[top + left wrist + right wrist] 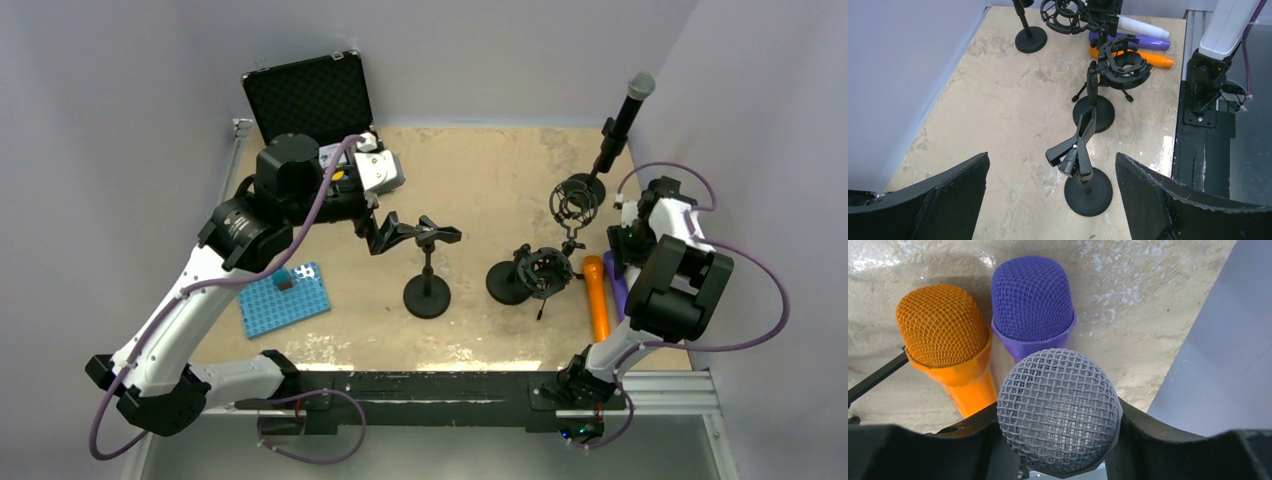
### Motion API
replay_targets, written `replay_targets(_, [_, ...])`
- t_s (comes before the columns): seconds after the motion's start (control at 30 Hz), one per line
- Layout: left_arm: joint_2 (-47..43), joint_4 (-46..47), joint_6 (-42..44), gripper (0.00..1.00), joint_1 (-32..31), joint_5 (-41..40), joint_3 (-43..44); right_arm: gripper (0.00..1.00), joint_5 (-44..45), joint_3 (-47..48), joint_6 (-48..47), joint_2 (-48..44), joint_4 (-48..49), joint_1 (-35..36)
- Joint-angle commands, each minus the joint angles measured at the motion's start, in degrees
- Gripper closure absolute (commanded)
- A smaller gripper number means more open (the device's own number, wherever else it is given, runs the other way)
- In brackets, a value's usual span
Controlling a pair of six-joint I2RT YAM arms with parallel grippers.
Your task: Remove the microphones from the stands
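Note:
My right gripper is shut on a white microphone; its grey mesh head sits between the two fingers, low over the table at the right edge. In the left wrist view the white microphone lies level beside the purple one. Two black shock-mount stands hold nothing. A black microphone sits upright in a stand at the back right. My left gripper is open above a clamp stand, touching nothing.
An orange microphone and a purple microphone lie side by side on the table just left of the white one. A blue rack sits front left, an open black case at the back left. The right wall is close.

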Motion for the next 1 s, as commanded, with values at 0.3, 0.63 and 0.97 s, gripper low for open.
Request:
replay_targets(0.3, [3.11, -0.06, -0.03, 0.0, -0.12, -0.3, 1.18, 0.81, -0.28, 5.41, 1.11, 7.34, -0.67, -0.96])
replay_targets(0.63, [5.34, 0.12, -0.91, 0.0, -0.12, -0.23, 2.42, 0.45, -3.9, 6.87, 2.06, 10.55, -4.01, -3.01])
replay_targets(0.97, [6.86, 0.06, -1.6, 0.0, -0.13, 0.74, 3.46, 0.25, -9.41, 7.43, 3.09, 11.9, -5.9, -5.42])
